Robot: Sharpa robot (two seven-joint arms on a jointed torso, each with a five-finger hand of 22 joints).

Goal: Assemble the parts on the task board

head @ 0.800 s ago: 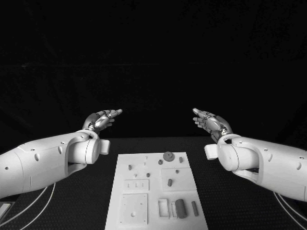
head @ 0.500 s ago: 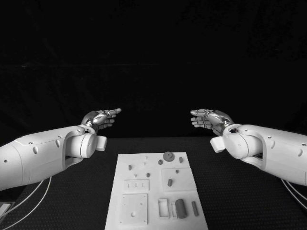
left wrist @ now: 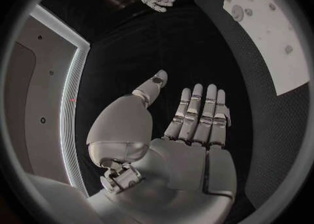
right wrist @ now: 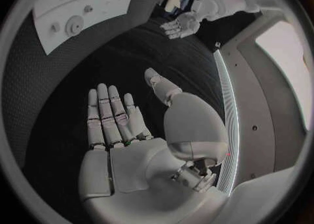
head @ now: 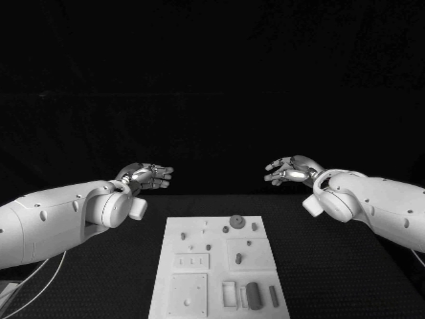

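Starting posture for assembly. The task board [head: 217, 266], a long white plate, lies on the black worktop [head: 346, 266] with its long axis running away from the robot, centred between the two arms. The parts [head: 254, 296] rest on the board: a round piece [head: 238, 220] sits at the board's far end, and several elongated pieces lie side by side at its near end, their long axes parallel to the board's.

The left robot hand [head: 145, 176] hovers beyond the board's far end, off its left side; the right robot hand [head: 291, 170] hovers beyond the same end, off its right side. Both robot hands are empty, fingers extended and apart, as the wrist views confirm [left wrist: 196, 114] [right wrist: 114, 116]. Neither touches the board.

The right robot hand stands nearer the round piece than the left; the near-end pieces lie well behind both, toward the robot, so reaching them probably calls for drawing an arm back.
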